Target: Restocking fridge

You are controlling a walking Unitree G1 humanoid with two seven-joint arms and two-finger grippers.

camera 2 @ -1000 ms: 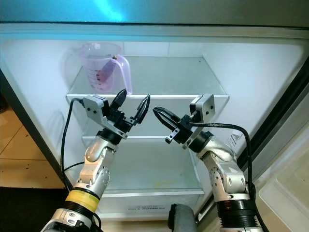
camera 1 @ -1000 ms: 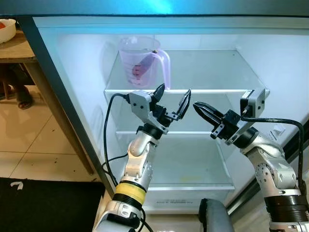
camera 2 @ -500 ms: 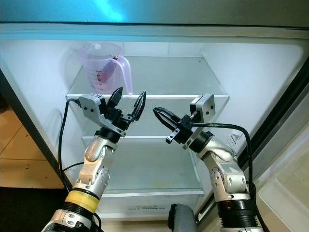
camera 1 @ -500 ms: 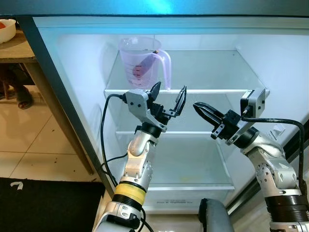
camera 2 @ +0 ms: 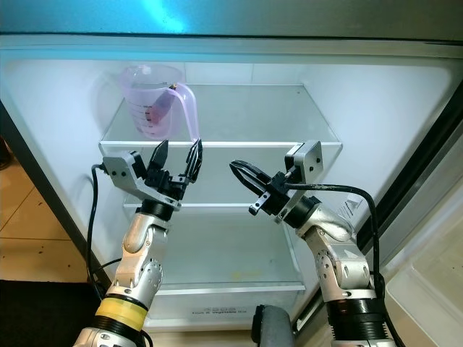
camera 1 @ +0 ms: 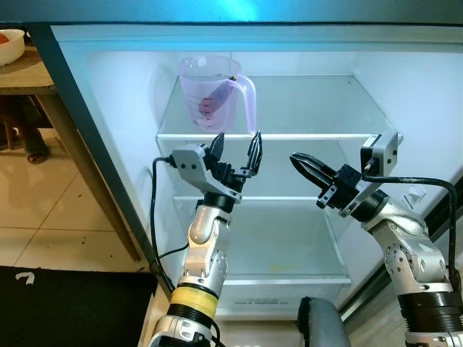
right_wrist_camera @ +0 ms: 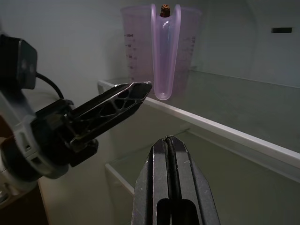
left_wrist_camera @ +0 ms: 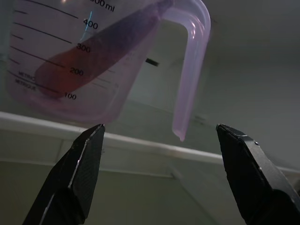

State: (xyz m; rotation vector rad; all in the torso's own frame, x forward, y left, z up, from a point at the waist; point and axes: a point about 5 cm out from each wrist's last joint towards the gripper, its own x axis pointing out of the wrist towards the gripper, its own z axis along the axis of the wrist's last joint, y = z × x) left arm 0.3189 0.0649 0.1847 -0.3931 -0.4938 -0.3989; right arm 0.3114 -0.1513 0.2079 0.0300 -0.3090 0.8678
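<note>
While the fridge [camera 1: 108, 101] stands open before me, my head cameras show a clear lilac measuring jug [camera 1: 215, 92] upright at the left end of the top glass shelf [camera 1: 304, 108], its handle turned toward the robot's right and something dark red lying slanted inside it. My left gripper [camera 1: 236, 153] is raised just below the front edge of that shelf, under the jug, with its two black fingers spread apart and nothing between them. My right gripper [camera 1: 304, 163] is held out at the level of the second shelf [camera 1: 289, 196], near the middle of the compartment and apart from the left one, its fingers pressed together on nothing. To the left of the fridge I can make out a wooden table [camera 1: 29, 76] over a tiled floor [camera 1: 43, 217]

From the left wrist I look up at the jug [left_wrist_camera: 93, 51] sitting on the shelf edge [left_wrist_camera: 140, 143]; printed marks read 100 to 400, and the dark red item [left_wrist_camera: 89, 56] leans across the inside. The fingers [left_wrist_camera: 79, 168] stand wide either side, below the jug and clear of it

From the right wrist the closed fingers [right_wrist_camera: 169, 183] point toward the jug [right_wrist_camera: 164, 51], whose handle faces me, with the left gripper's finger [right_wrist_camera: 112, 108] reaching in beneath the shelf
</note>
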